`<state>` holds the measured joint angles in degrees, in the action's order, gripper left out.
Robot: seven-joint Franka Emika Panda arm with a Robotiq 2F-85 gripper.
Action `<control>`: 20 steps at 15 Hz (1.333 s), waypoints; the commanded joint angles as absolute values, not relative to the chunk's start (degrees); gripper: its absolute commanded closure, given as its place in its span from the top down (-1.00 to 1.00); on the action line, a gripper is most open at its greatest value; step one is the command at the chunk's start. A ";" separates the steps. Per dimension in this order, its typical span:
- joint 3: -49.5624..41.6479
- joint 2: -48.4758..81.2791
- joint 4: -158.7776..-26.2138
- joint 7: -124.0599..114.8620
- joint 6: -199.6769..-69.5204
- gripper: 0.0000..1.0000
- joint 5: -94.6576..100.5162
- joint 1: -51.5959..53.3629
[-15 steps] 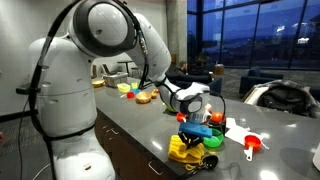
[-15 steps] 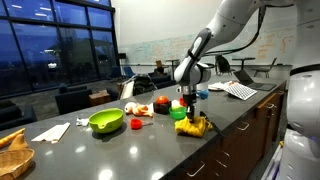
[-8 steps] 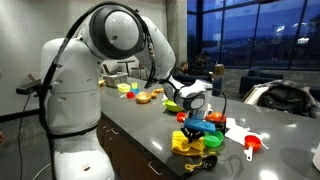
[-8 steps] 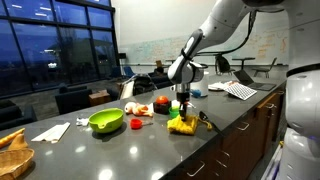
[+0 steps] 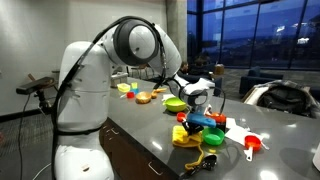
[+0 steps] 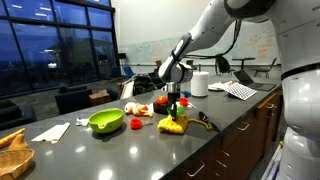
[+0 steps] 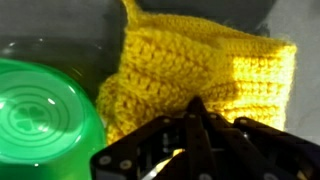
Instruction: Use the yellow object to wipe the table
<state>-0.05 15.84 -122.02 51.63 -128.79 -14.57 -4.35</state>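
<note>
Plainly, the gripper (image 7: 195,108) stands upright over the grey table (image 6: 135,152), its jaws drawn narrow together. As far as the blurred wrist view shows, they pinch the yellow cloth (image 7: 205,65). The crocheted cloth lies bunched directly under the fingertips and spreads ahead of them, flat on the table in both exterior views (image 6: 173,125). Just beside the jaws sits a green bowl (image 7: 40,110), its rim touching the cloth's edge.

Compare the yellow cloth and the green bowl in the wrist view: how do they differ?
The yellow cloth is knitted and matte; the green bowl is smooth and glossy. The cloth has straight edges; the bowl is round. The gripper pinches the cloth, not the bowl. Both sit on the table.
</note>
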 commanded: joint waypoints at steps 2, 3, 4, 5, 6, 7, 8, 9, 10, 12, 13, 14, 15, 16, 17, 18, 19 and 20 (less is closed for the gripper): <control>2.25 22.15 -112.54 52.15 -123.99 -1.00 -14.33 -5.31; 2.58 23.13 -110.80 51.98 -122.89 -1.00 -14.19 -5.26; 2.86 24.39 -108.73 51.70 -121.77 -1.00 -13.86 -5.13; 3.18 25.44 -106.88 51.58 -120.71 -1.00 -13.66 -5.06; 3.44 26.93 -104.64 51.34 -119.57 -1.00 -13.27 -4.94; 3.77 28.37 -102.42 51.09 -118.54 -1.00 -13.02 -4.78; 4.11 29.74 -100.29 50.96 -117.33 -1.00 -12.73 -4.67; 4.33 31.19 -98.12 50.82 -116.27 -1.00 -12.38 -4.62; 4.66 32.56 -95.85 50.81 -114.99 -1.00 -12.10 -4.56; 5.09 35.68 -91.19 50.67 -112.48 -1.00 -11.38 -4.40; 5.36 37.24 -88.63 50.69 -110.88 -1.00 -10.91 -4.27; 5.58 38.50 -86.41 50.67 -109.33 -1.00 -10.54 -4.16; 5.79 39.83 -83.93 50.69 -107.78 -1.00 -10.11 -4.04; 6.06 41.07 -81.68 50.81 -106.44 -1.00 -9.73 -3.92; 6.29 42.22 -79.34 50.85 -105.15 -1.00 -9.42 -3.76; 6.54 43.42 -77.05 50.95 -103.95 -1.00 -8.98 -3.57; 6.84 44.42 -74.96 51.08 -102.96 -1.00 -8.74 -3.44; 7.08 45.31 -73.22 51.17 -102.22 -1.00 -8.47 -3.23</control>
